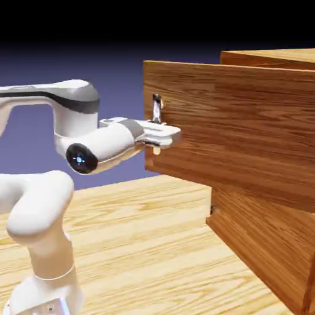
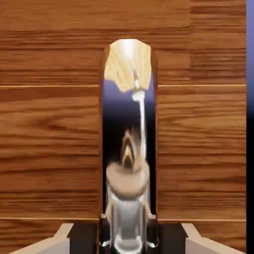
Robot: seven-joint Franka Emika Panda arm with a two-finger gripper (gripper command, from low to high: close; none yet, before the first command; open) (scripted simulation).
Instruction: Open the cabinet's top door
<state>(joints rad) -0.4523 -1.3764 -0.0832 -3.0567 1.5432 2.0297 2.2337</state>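
The door (image 1: 234, 132) stands out from the front of the cabinet (image 1: 264, 240), and the claw (image 2: 128, 238) is closed on its handle (image 2: 128, 109). The panel should feel stiff and fairly heavy, the polished bar slippery; best gripped midway, pulled along the hinge's arc.

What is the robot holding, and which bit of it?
The tool has the shiny handle of the top door, gripped around the middle of its length.
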